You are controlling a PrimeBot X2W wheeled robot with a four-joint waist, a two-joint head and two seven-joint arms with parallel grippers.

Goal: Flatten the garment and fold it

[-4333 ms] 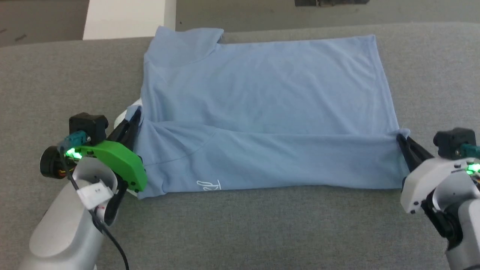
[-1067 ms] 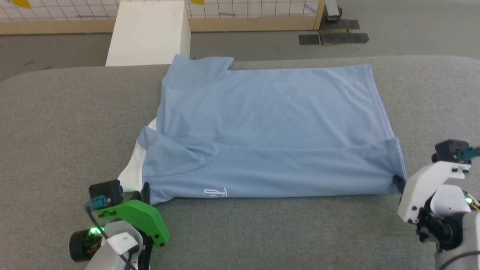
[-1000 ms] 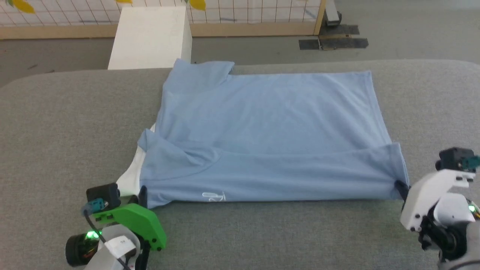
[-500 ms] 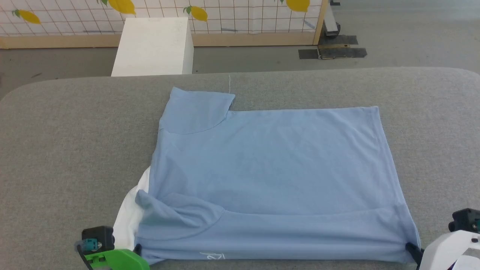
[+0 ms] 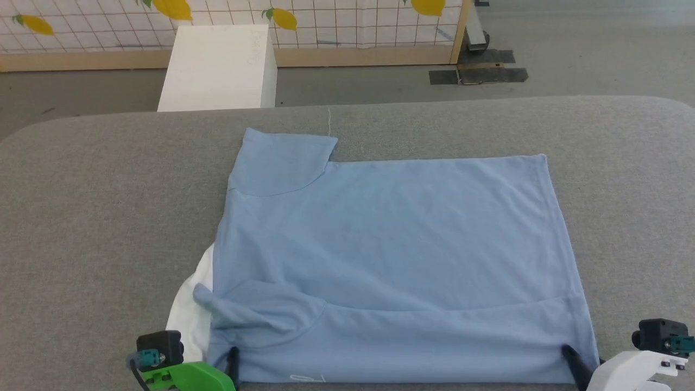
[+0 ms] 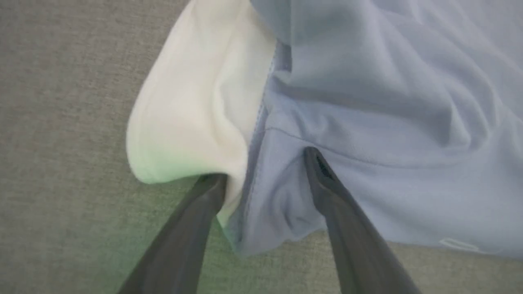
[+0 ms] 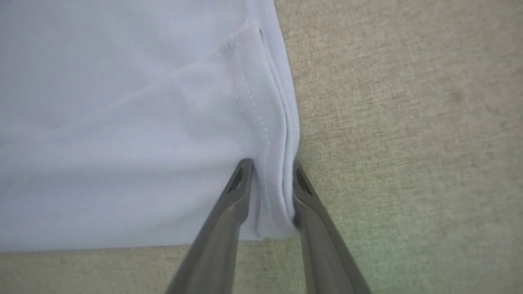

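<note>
Nothing legible: no word, number or brand can be read anywhere. The only writing is a small white script mark (image 5: 307,377) on the garment (image 5: 391,244), sitting on the garment's near hem, toward its left corner. In the head view the mark is cut by the bottom edge, so only a few thin loops show, too small to make out as letters. In the left wrist view it appears as a pale outlined stroke just above the garment's hem, blurred and partly out of view, and cannot be read there either.
</note>
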